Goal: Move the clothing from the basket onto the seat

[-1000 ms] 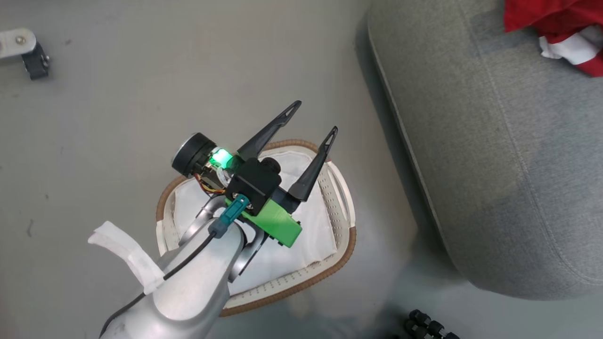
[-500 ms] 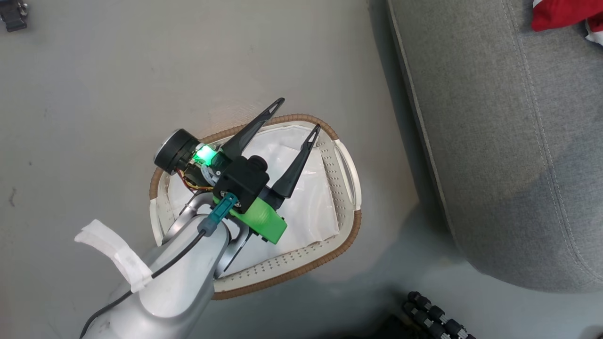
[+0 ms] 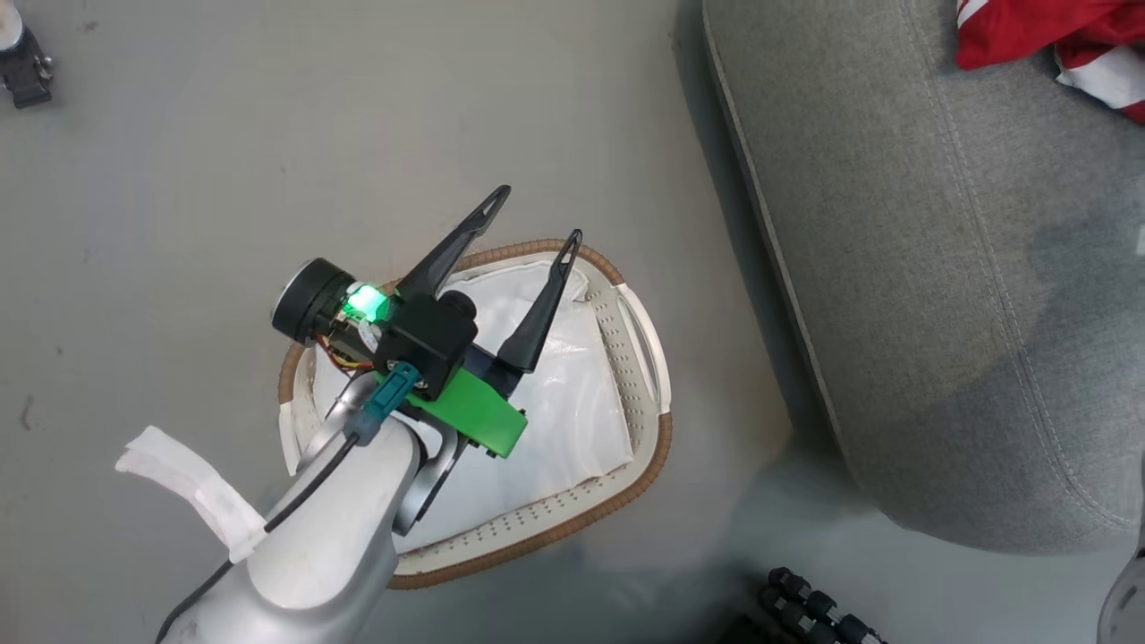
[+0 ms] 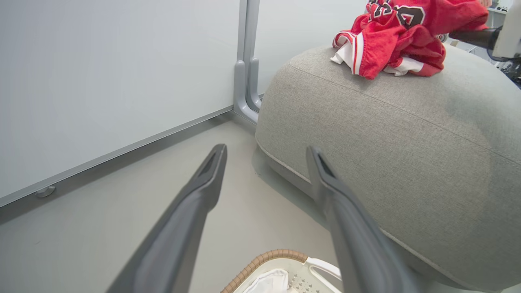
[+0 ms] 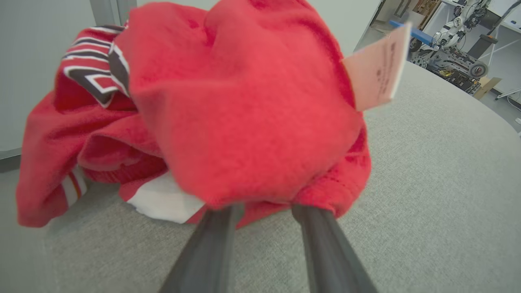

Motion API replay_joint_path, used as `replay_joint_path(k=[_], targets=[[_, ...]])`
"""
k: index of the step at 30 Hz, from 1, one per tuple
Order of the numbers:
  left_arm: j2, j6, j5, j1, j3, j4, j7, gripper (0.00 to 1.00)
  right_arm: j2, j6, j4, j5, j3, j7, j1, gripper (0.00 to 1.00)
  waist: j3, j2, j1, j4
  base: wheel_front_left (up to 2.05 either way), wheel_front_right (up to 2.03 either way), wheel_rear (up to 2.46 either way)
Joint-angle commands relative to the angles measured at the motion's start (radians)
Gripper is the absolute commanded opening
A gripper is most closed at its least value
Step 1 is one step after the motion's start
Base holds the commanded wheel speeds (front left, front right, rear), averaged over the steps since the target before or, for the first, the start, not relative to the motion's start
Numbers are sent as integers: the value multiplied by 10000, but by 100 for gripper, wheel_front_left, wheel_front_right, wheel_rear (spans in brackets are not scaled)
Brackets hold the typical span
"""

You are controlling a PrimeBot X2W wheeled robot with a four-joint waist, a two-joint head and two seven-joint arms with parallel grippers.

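The red clothing lies in a heap on the grey seat, at its far end. In the left wrist view the clothing tops the seat, black letters showing. My right gripper is at the heap's near edge on the seat. Its fingers stand apart, and the clothing covers their tips. My left gripper hangs open and empty over the far rim of the basket, which holds a white sheet. The same gripper points at the seat's side.
A pale wall panel with a grey post stands behind the seat. A paper tag sticks out of the clothing. A dark caster sits at the far left of the floor. Black ribbed parts lie near the basket.
The head camera has shifted a little, so the whole picture has slid. My left gripper stays open above the basket. My right gripper's fingers have come apart.
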Motion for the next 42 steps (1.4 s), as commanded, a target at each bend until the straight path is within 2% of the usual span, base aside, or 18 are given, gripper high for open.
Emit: replay_joint_path(k=[1, 6, 12, 18, 24, 27, 36, 42], targets=[[12, 76, -173, 180, 101, -50, -29, 100, 127, -11, -192, 52, 148, -46, 369, 100, -267, 87, -1, -43, 0, 0, 0], [-187, 155, -473, 494, 377, -20, -40, 100, 475, -11, -590, 381, 578, -47, 1314, 100, -875, 87, -1, -15, 0, 0, 0], [-414, 249, -721, 1041, 976, -249, -31, 100, 702, -11, -1046, 625, 1565, -48, 2408, 100, -1689, 87, -1, 25, 0, 0, 0], [-667, 151, -841, 1692, 1764, -481, -33, 100, 475, -11, -1557, 869, 2293, -48, 2825, 100, -2555, 87, -1, 223, 0, 0, 0], [-1021, 168, -713, 2365, 2727, -685, -34, 100, 156, -11, -2071, 1079, 2734, -49, 2804, 100, -3383, 87, -1, 770, 0, 0, 0], [-1156, 225, -657, 2663, 3194, -705, -34, 100, 193, -11, -2334, 1213, 2968, -49, 2788, 100, -3679, 87, -1, 1064, 0, 0, 0], [-1447, 467, -663, 3464, 4460, -385, -35, 100, 930, -11, -3469, 1550, 3818, -47, 3251, 100, -4430, 87, -1, 2066, 0, 0, 0], [-1516, 321, -745, 4220, 5016, -278, -33, 100, 1400, -11, -4221, 1804, 4710, -49, 4097, 100, -4782, 87, -1, 2561, 0, 0, 0]])
